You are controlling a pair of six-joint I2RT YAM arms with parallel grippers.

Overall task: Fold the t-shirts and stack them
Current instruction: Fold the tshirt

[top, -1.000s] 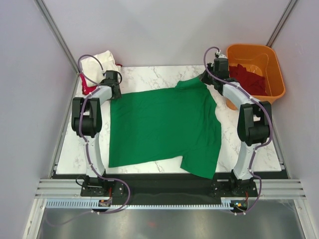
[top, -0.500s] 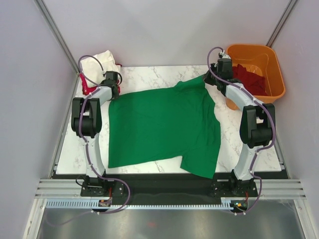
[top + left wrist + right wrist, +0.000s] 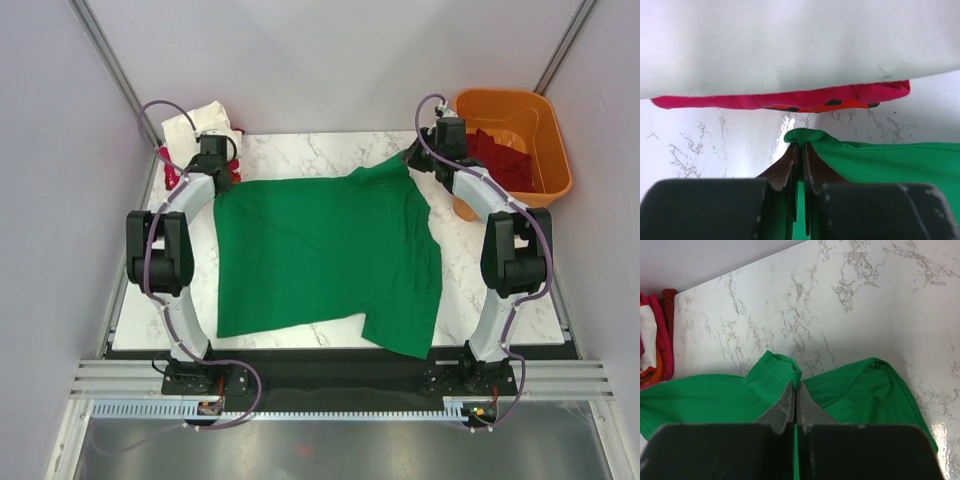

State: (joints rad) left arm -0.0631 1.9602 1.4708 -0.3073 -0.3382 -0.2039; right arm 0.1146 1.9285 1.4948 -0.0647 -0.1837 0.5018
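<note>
Left wrist: left tool (image 3: pixel 800 152) has now clamped onto the green t-shirt (image 3: pixel 885 160).

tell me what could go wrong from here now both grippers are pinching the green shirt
1. The left gripper and right gripper each pinch only a small fold at the green t-shirt's far edge; it may slip out when lifted.
2. The stacked shirts lie just beyond the left gripper; a swing could drag them.
3. The shirt's near corner overhangs the table edge and might snag.
</note>
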